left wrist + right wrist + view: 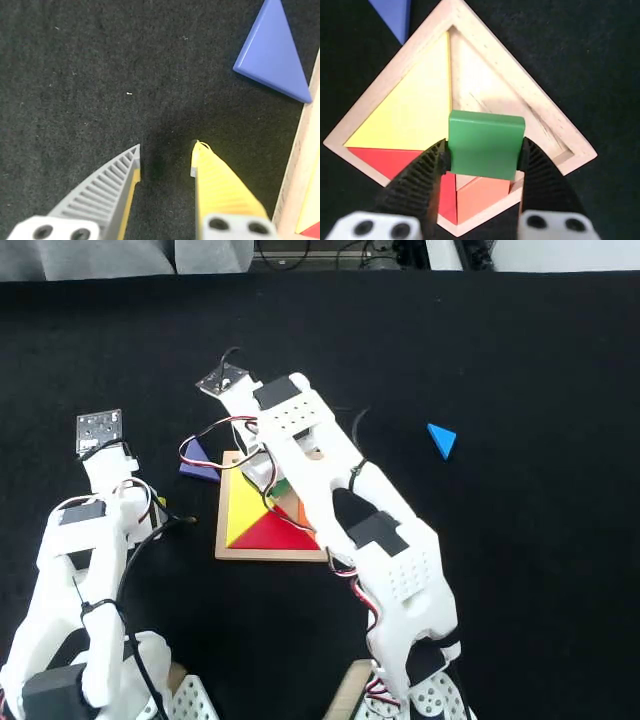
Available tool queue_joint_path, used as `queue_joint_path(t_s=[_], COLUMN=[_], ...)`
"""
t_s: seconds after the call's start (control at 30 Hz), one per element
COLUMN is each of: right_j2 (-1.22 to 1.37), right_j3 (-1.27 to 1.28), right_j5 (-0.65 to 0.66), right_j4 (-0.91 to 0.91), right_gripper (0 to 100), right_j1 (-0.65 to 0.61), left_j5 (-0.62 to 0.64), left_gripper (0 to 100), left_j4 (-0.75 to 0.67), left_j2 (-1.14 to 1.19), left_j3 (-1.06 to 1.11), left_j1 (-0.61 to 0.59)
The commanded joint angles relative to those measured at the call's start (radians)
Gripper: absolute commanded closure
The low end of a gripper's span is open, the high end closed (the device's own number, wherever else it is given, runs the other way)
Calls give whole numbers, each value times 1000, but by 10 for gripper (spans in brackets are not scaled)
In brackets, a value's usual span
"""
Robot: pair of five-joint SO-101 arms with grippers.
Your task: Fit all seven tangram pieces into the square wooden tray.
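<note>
The square wooden tray [268, 555] [520, 85] holds a yellow triangle [245, 512] [415, 115], a red triangle [282, 535] [395, 160] and an orange piece [482, 197]. My right gripper [275, 488] [484, 149] is shut on a green square [486, 145], held just above the tray's middle next to the orange piece. My left gripper [168, 516] [167, 150] stands open and empty over the black cloth, just left of the tray's edge [300, 165]. A purple-blue triangle [197, 460] [275, 55] [392, 15] lies outside the tray's far left corner.
A small bright blue triangle [441, 438] lies alone on the cloth to the right of the right arm. The black cloth covers the whole table. The right arm's body hangs over the tray's right half in the high view.
</note>
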Motion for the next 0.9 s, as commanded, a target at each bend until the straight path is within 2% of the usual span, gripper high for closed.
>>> queue_joint_path(t_s=[0.0,0.57,0.77,0.87], right_j2=[-7,-7,-7,-7], right_j3=[1,-2,1,1], right_j5=[-3,0,-5,-2], right_j4=[8,9,11,12], right_gripper=[851,842,686,664], right_j1=[-14,-43,-41,-41], left_j5=[11,11,11,11], left_gripper=[830,830,830,830], left_j4=[-18,-18,-18,-18], left_j2=[-8,-8,-8,-9], left_j3=[-12,-12,-12,-10], left_j1=[-7,-7,-7,-7])
